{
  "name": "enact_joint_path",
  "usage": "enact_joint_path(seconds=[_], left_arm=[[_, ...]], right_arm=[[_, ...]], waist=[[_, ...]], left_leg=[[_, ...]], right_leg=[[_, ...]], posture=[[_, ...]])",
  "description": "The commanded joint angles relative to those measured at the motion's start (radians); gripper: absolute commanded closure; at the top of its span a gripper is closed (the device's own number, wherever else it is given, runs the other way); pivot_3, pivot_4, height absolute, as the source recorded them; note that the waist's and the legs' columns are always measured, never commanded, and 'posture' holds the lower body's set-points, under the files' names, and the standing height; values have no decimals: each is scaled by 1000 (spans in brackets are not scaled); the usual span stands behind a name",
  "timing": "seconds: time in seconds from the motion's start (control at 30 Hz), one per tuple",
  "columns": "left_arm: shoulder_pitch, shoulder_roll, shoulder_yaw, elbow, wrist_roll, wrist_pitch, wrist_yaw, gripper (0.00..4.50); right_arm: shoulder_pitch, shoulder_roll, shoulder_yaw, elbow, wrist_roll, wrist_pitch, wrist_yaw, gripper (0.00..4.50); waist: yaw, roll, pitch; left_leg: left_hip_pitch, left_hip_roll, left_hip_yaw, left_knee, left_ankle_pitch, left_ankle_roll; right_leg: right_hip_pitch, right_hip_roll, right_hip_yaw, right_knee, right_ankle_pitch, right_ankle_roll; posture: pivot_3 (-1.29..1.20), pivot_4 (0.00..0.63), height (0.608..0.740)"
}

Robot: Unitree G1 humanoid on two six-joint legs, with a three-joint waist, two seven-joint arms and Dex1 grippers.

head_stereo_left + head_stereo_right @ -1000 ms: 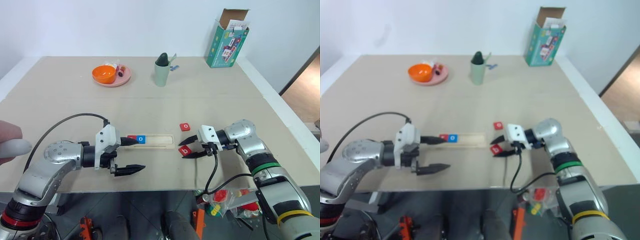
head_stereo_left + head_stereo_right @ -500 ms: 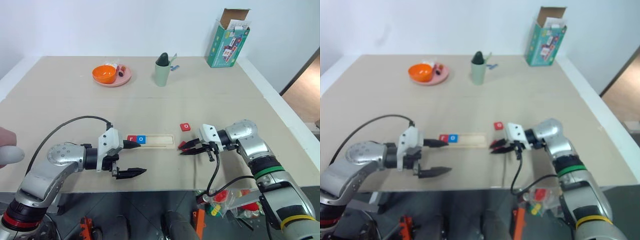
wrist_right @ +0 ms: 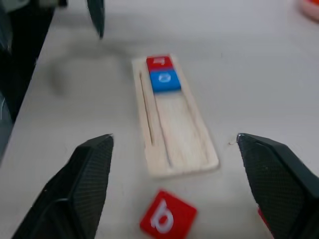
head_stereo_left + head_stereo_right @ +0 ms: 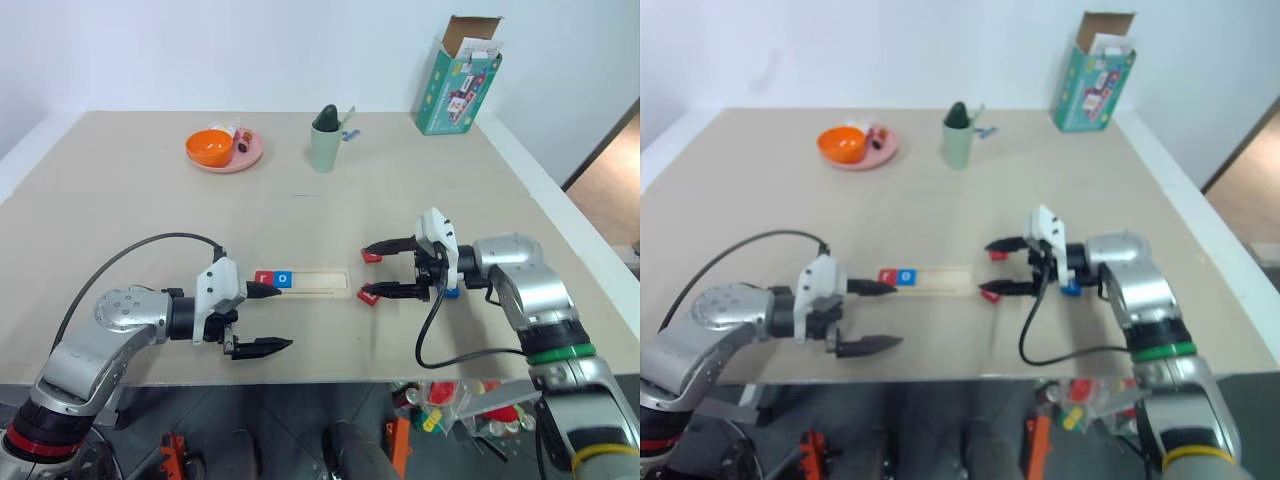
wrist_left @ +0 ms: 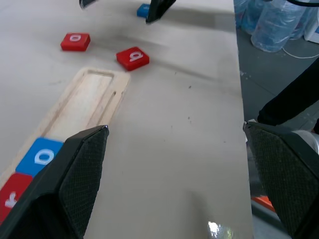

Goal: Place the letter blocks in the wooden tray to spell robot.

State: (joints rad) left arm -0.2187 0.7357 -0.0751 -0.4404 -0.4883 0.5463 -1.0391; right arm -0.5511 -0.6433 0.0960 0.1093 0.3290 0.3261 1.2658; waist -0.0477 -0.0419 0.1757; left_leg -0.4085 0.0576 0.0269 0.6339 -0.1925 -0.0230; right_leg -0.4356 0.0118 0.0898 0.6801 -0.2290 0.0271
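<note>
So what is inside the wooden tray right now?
The wooden tray holds a red r tile and a blue o tile side by side at its left end. The rest of the groove is bare wood. Nothing covers the tray.

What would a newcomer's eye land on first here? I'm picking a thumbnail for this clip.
Probably the wooden tray near the table's front edge, with a red block and a blue block at its left end and the rest bare. Either side of it hang the left gripper and right gripper, both open, with two loose red blocks on the table past the tray's right end.
</note>
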Motion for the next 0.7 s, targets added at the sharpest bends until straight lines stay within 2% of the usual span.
enact_joint_path(seconds=[0.03, 0.1, 0.3, 0.5, 0.7], left_arm=[[9, 3, 27, -35, 0, -18, 25, 0], [17, -17, 39, -37, -9, -18, 53, 0], [35, -72, 37, -34, 7, -73, 107, 0], [20, -78, 16, -21, 16, -84, 105, 0], [6, -76, 8, -7, 21, -92, 91, 0]], right_arm=[[95, 26, -69, -242, 41, 166, -200, 611], [180, 64, -80, -381, 6, 223, -346, 611], [324, 213, -88, -614, -57, 363, -692, 611], [392, 252, -61, -650, -100, 374, -805, 611], [438, 246, -46, -629, -115, 341, -821, 611]], waist=[[0, 0, 0], [0, 0, 0], [-2, 0, 0], [-2, 0, 0], [-2, 0, 0]], left_leg=[[0, 0, 0, 0, -1, -1], [-3, 0, 0, 0, -1, -1], [-4, 0, 1, 1, -1, -2], [-4, -2, 1, 2, -1, -3], [-5, -2, 1, 2, -1, -3]], right_leg=[[-1, 0, 0, 0, 0, 0], [-2, 0, 0, 0, 0, 1], [-3, 0, 1, 0, -1, 1], [-3, 0, 4, -1, -1, 0], [-3, 0, 5, -3, -1, 1]], posture=[[0, 150, 740], [0, 150, 740], [0, 150, 740], [0, 150, 740], [0, 150, 740]])
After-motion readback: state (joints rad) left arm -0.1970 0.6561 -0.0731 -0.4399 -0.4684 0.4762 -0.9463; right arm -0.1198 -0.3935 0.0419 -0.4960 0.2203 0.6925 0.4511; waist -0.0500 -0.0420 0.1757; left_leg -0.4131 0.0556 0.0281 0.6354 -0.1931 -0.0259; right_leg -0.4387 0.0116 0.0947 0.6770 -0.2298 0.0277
